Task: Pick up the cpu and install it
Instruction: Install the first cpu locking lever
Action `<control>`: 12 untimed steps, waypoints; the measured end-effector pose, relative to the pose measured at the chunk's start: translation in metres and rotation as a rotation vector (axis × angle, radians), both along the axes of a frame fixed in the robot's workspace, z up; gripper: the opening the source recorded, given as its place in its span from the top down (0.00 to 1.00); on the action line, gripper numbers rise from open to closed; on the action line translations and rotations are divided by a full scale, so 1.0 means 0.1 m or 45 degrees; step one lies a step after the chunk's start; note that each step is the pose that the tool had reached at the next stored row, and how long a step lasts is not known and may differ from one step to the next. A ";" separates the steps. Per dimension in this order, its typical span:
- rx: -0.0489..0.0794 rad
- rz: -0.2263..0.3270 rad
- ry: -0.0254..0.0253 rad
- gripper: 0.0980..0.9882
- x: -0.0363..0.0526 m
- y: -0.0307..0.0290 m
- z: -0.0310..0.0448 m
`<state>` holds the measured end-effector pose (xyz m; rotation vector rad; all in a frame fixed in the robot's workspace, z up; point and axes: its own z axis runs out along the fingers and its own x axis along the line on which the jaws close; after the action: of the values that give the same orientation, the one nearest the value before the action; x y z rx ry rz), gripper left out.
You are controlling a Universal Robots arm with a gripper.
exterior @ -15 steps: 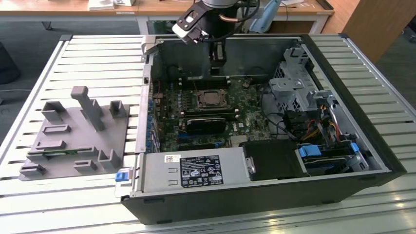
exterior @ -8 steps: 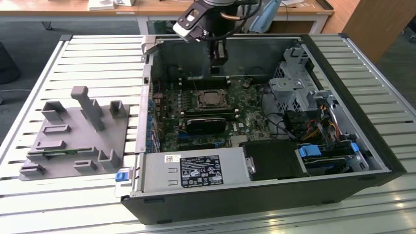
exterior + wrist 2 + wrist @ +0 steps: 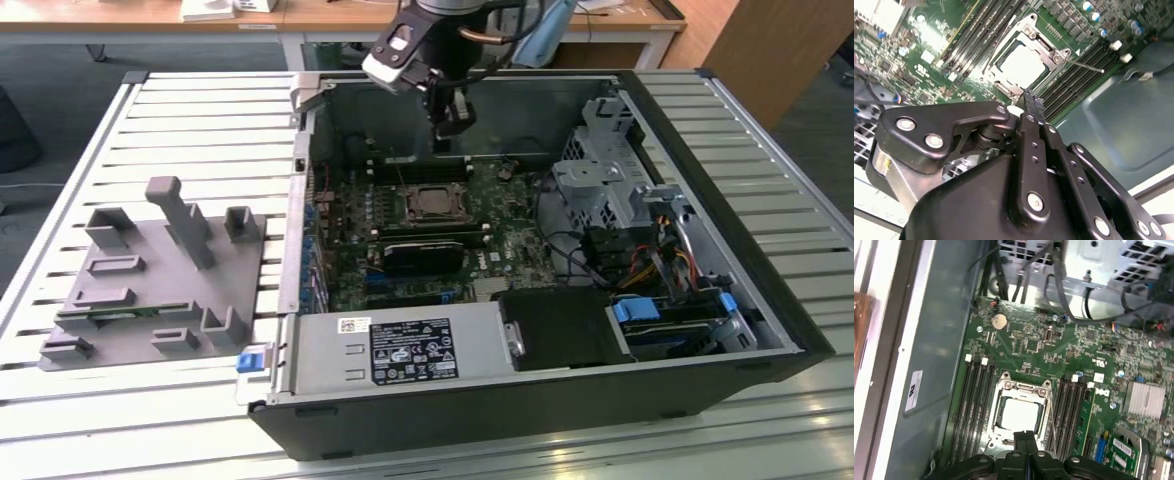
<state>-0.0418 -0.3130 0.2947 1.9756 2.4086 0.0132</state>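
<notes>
My hand (image 3: 450, 132) hangs over the open computer case (image 3: 747, 290), near the case's back wall. My two fingers (image 3: 1033, 106) are pressed together and hold nothing. The cpu (image 3: 1020, 412) lies flat inside its socket (image 3: 1021, 411) on the green motherboard (image 3: 1079, 355), in the middle of the case. It is pale and shiny, with the metal frame around it. In both wrist views my fingertips sit just beside the socket's edge, above the board, not touching the cpu (image 3: 1020, 64). A grey tray (image 3: 147, 290) rests on the desk (image 3: 200, 110), well apart from my hand.
</notes>
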 end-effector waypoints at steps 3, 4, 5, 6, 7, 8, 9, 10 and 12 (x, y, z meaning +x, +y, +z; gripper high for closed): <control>-0.002 0.043 0.0018 0.99 -0.004 -0.001 -0.005; -0.002 0.055 0.0021 0.99 -0.007 -0.001 -0.006; -0.002 0.070 0.0024 0.99 -0.010 0.000 -0.008; -0.002 0.084 0.0025 0.99 -0.011 0.000 -0.009; -0.002 0.102 0.0027 0.99 -0.012 0.000 -0.010; -0.002 0.123 0.0028 0.99 -0.012 0.000 -0.011; -0.002 0.144 0.0027 0.99 -0.012 0.000 -0.011; -0.002 0.166 0.0027 0.99 -0.012 0.000 -0.012; -0.002 0.211 0.0026 0.99 -0.012 0.000 -0.013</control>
<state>-0.0430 -0.3130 0.2934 1.7702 2.5652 0.0128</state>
